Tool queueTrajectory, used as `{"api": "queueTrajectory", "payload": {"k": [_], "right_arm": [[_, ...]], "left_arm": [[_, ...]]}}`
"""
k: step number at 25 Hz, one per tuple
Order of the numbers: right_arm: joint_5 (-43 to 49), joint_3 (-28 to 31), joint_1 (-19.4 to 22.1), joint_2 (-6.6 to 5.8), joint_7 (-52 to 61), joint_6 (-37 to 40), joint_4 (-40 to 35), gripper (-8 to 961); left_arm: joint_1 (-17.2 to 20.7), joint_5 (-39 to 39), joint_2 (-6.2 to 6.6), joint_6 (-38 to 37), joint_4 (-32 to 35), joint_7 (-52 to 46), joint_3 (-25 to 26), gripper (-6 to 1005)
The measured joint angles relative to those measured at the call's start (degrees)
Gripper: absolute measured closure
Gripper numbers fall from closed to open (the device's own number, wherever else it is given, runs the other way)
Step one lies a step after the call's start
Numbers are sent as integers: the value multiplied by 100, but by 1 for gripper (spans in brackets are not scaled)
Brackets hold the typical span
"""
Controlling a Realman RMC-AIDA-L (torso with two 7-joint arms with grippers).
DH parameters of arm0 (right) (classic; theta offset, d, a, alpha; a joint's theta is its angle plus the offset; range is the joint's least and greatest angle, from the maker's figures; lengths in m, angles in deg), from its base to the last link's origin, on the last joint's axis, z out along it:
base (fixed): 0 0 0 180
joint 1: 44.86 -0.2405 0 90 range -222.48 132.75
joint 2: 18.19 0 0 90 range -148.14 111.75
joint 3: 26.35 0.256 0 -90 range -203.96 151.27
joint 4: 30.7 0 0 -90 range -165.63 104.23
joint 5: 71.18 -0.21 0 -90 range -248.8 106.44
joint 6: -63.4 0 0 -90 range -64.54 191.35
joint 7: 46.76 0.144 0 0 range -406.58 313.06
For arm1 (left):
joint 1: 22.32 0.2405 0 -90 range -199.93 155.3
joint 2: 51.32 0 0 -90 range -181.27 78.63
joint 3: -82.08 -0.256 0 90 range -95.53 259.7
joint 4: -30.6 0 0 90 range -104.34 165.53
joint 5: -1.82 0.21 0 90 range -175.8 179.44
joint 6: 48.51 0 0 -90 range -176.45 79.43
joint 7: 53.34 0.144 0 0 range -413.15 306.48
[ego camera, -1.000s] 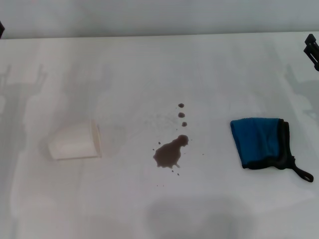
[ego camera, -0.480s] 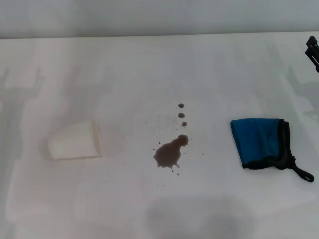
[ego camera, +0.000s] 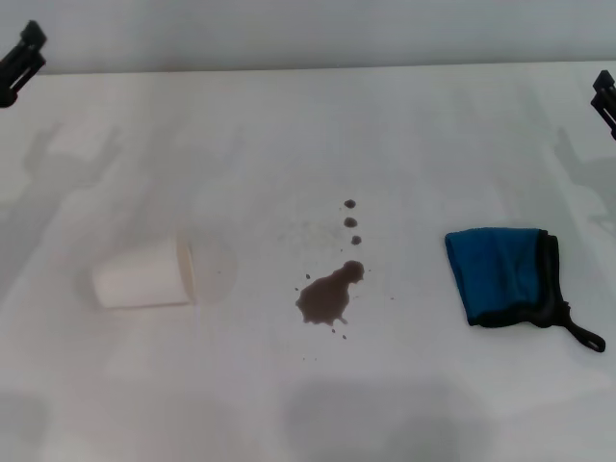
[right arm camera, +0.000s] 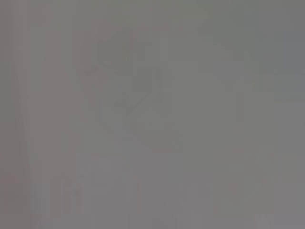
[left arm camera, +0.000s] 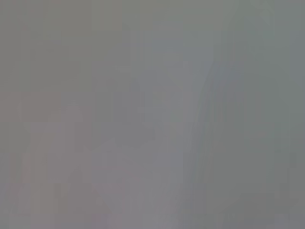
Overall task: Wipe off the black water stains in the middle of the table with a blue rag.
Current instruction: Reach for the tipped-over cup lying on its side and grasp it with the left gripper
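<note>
In the head view the black water stains (ego camera: 328, 295) lie in the middle of the white table (ego camera: 289, 135), a dark blotch with three small droplets (ego camera: 350, 222) behind it. The blue rag (ego camera: 502, 274), folded, with black trim and a thin loop, lies to the right of the stains. My left gripper (ego camera: 21, 62) shows at the far left edge, well away from the stains. My right gripper (ego camera: 604, 98) shows at the far right edge, behind the rag and apart from it. Both wrist views show only a plain grey surface.
A white cup (ego camera: 144, 274) lies on its side left of the stains, its mouth toward them. The table's back edge (ego camera: 308, 67) runs along the top of the head view.
My left gripper has come into the head view at the upper left. The right gripper, rag, cup and stains have not moved.
</note>
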State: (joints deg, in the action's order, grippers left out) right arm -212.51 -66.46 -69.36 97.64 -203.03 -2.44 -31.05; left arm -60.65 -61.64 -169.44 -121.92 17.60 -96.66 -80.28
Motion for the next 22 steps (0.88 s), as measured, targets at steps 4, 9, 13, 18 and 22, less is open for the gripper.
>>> {"api": "queueTrajectory", "payload": {"k": [4, 9, 13, 18, 22], "right_arm": [[0, 3, 16, 0, 0, -4, -1, 88], [0, 4, 28, 0, 0, -12, -9, 88], [0, 4, 33, -8, 0, -9, -23, 89], [22, -36, 10, -9, 0, -11, -42, 89], [26, -24, -7, -9, 0, -23, -44, 90]], "left_arm": [[-471, 1146, 7, -210, -1206, -1504, -67, 141], [-969, 2106, 12, -924, -2628, -2905, -70, 140], [-1297, 2757, 116, -1636, -3533, -3332, -77, 140], [-1795, 4062, 446, -2291, -4036, -3454, -88, 141], [-2283, 5487, 668, -2571, -4064, -3355, -89, 143]]}}
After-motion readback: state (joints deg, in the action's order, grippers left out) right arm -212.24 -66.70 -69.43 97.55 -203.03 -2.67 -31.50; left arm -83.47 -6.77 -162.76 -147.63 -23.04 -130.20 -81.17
